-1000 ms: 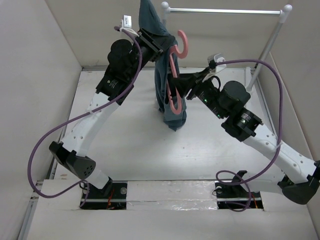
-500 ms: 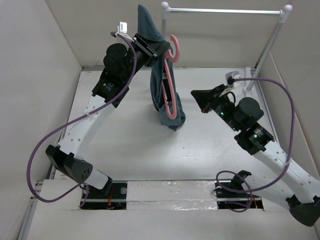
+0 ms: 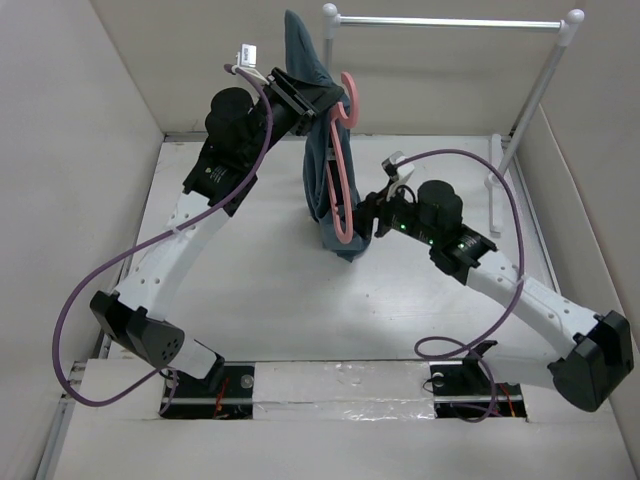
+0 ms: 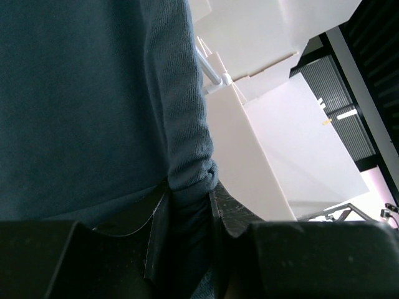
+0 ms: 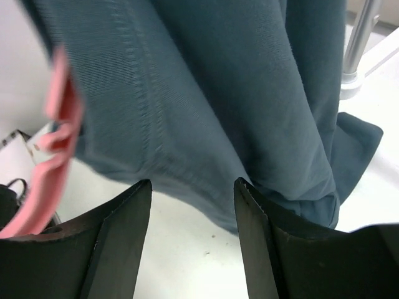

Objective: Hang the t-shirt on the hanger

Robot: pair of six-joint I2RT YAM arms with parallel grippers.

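Top external view: left gripper (image 3: pixel 303 97) is pinching the t-shirt (image 3: pixel 318 185) aloft; hanger (image 3: pixel 341 195) is dangling against it, apparently not seated; right gripper (image 3: pixel 366 214) is hovering beside the cloth, jaws spread, empty; fitting is looking unfinished.

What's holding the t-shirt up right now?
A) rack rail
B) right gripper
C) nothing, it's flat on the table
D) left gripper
D: the left wrist view shows the t-shirt fabric pinched in the left gripper, while the right gripper is open just short of the cloth.
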